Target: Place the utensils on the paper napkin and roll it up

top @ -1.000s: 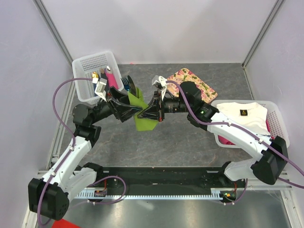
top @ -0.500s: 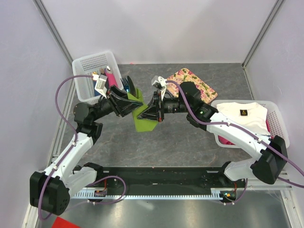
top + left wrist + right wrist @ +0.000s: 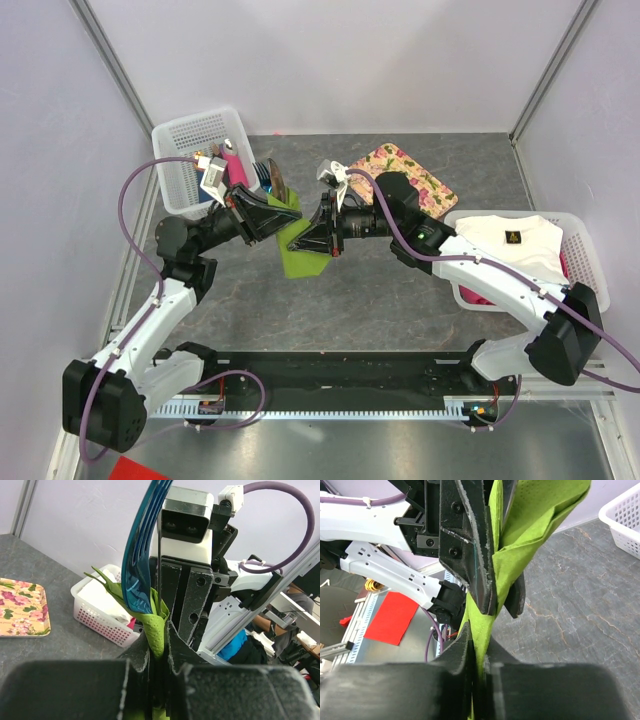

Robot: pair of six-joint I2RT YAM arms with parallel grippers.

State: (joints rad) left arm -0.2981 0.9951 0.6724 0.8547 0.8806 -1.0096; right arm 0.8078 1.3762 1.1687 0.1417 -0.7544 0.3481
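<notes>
Aloft over mottled grey table [image 3: 400, 295], pale walls [image 3: 330, 60] around: left fingers [image 3: 65, 690], right fingers [image 3: 410, 690], both tight on paper napkin [image 3: 300, 258].

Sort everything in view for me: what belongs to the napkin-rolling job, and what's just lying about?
Job: green paper napkin, pinched by the left gripper and the right gripper; blue fork sticking out of it.

Lying about: floral tray; left basket holding pink and gold bundles; right basket with a white cloth.
</notes>
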